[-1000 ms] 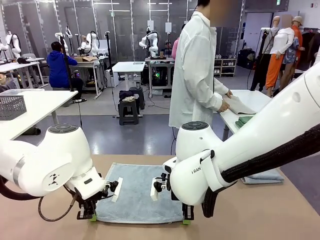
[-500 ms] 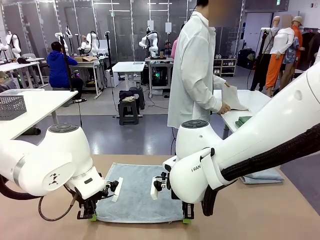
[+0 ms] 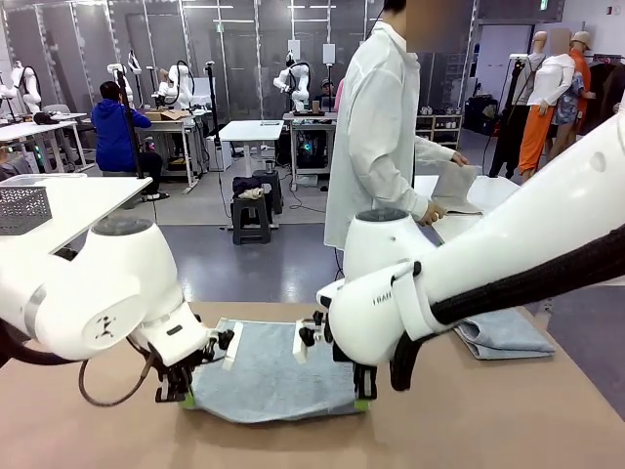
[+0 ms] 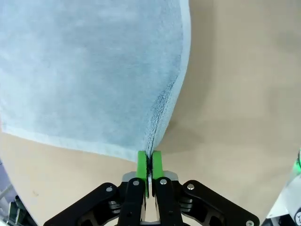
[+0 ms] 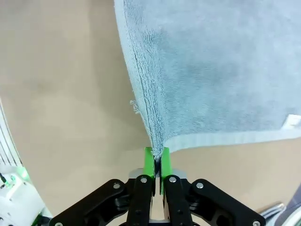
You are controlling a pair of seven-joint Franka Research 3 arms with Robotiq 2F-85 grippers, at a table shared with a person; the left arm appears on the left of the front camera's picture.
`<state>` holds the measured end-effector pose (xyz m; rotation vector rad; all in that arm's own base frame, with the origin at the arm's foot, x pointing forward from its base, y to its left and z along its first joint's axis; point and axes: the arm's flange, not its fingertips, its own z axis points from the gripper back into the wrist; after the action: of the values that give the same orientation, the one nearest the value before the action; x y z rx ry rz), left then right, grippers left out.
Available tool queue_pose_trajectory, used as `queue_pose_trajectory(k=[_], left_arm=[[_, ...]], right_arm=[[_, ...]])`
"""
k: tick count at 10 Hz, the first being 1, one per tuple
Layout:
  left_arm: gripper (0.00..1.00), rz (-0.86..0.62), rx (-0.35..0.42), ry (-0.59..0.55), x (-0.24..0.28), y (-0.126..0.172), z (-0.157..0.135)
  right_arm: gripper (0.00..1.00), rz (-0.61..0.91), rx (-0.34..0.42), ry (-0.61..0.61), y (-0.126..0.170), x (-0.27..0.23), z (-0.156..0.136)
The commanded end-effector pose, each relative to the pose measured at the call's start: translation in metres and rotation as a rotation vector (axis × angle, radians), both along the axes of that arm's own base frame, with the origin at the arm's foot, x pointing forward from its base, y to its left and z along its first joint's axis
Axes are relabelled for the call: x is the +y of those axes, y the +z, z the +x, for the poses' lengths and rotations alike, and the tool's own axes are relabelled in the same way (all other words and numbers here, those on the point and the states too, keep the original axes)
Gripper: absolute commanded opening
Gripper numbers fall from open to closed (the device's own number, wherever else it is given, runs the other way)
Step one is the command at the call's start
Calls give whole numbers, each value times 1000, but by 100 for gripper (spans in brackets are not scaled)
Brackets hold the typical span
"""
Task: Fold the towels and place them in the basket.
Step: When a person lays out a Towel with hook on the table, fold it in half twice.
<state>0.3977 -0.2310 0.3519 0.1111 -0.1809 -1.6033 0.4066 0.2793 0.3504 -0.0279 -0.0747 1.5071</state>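
Note:
A pale blue-grey towel (image 3: pixel 264 376) lies spread on the brown table between my two arms, its near edge raised off the surface. My left gripper (image 3: pixel 186 400) is shut on the towel's near left corner; in the left wrist view the green pads (image 4: pixel 142 165) pinch the cloth (image 4: pixel 94 70). My right gripper (image 3: pixel 361 402) is shut on the near right corner, and the right wrist view has the towel (image 5: pixel 211 70) running up from the closed pads (image 5: pixel 149 161). A second towel (image 3: pixel 503 334) lies folded at the table's right edge. A dark mesh basket (image 3: pixel 21 208) stands on a white table at the far left.
A person in a white coat (image 3: pixel 376 147) stands beyond the table's far side, turned to a side table (image 3: pixel 488 195) and handling cloth there. Bare tabletop (image 3: pixel 508 420) stretches to the right and in front of my grippers.
Both grippers have lifted the towel's near edge slightly off the table. The person has picked up a cloth at the side table.

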Motion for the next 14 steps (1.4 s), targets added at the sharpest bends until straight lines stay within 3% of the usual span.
queue_pose_trajectory(k=[1, 5, 6, 10, 14], left_arm=[[5, 32, -29, 22, -2, 25, 13], [5, 28, -65, 73, -2, 42, 41], [5, 8, -73, 41, 1, 44, 28], [5, 6, -71, 46, -1, 44, 31], [5, 8, -51, 68, -3, 53, 91]], right_arm=[[6, -19, 0, 29, 29, -3, 16], [6, -30, -19, 19, 48, -5, 43], [6, -38, -20, -1, 47, -3, 43], [6, -19, -22, 1, 50, -2, 37], [6, 7, 36, 6, 46, -12, 98]])
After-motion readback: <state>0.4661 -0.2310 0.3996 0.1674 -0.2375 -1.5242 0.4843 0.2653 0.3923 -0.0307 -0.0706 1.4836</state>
